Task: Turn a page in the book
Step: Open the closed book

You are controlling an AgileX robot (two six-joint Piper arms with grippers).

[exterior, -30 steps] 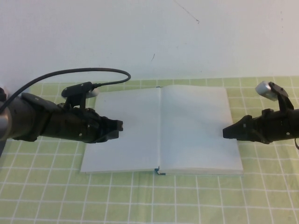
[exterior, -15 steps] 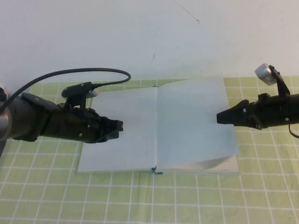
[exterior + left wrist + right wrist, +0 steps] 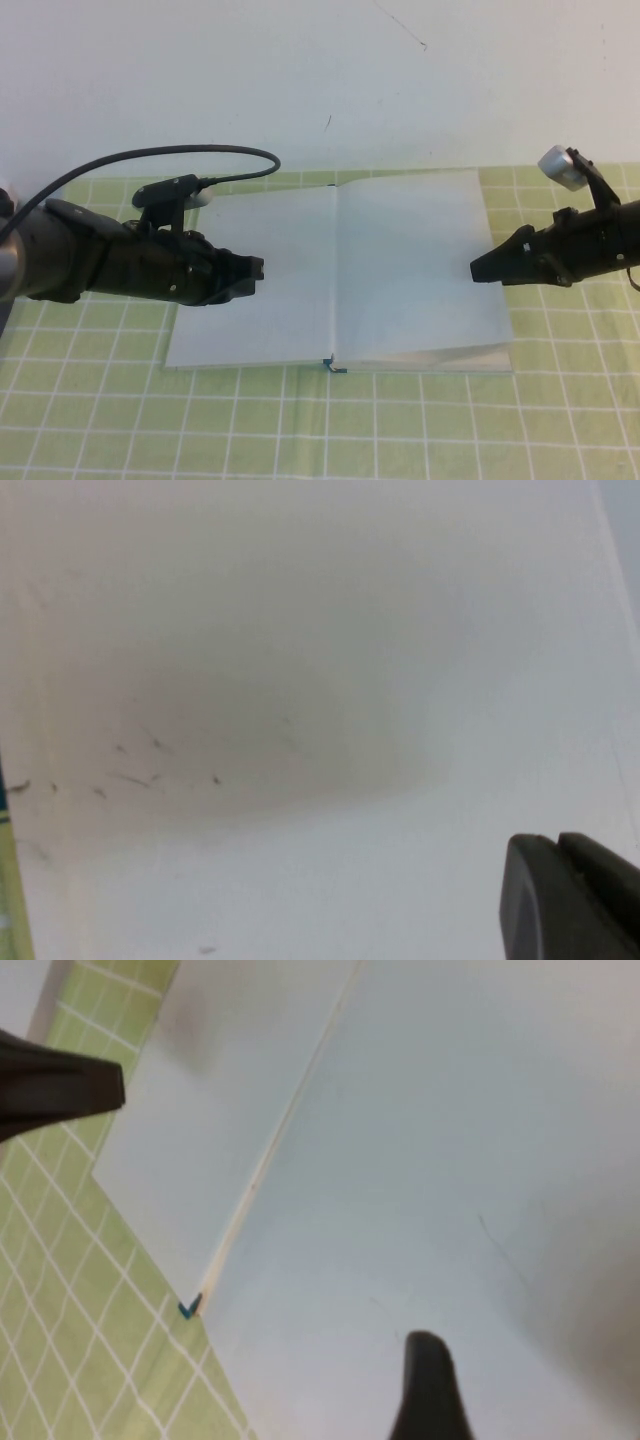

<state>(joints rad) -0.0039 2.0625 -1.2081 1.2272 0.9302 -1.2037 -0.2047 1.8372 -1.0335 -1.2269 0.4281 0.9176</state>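
The book [image 3: 270, 300] lies open on the green checked cloth, with blank white pages and a teal spine end [image 3: 335, 366] at the near edge. The page [image 3: 410, 260] on the right is raised a little off the stack, with a shadow under its near right corner. My right gripper [image 3: 476, 270] is at that page's outer edge, open. In the right wrist view one finger [image 3: 425, 1390] is over the page [image 3: 450, 1160] and the other shows at the upper left. My left gripper [image 3: 257, 268] is shut and hovers over the left-hand page, which fills the left wrist view [image 3: 300, 680].
The green checked cloth [image 3: 400, 430] covers the table around the book. A white wall [image 3: 300, 80] rises just behind the book's far edge. A black cable [image 3: 200, 153] arcs over my left arm.
The right-hand page has come up off the stack at its outer edge. My right gripper rose with it, and the page's near corner has lifted. The left arm has not moved.
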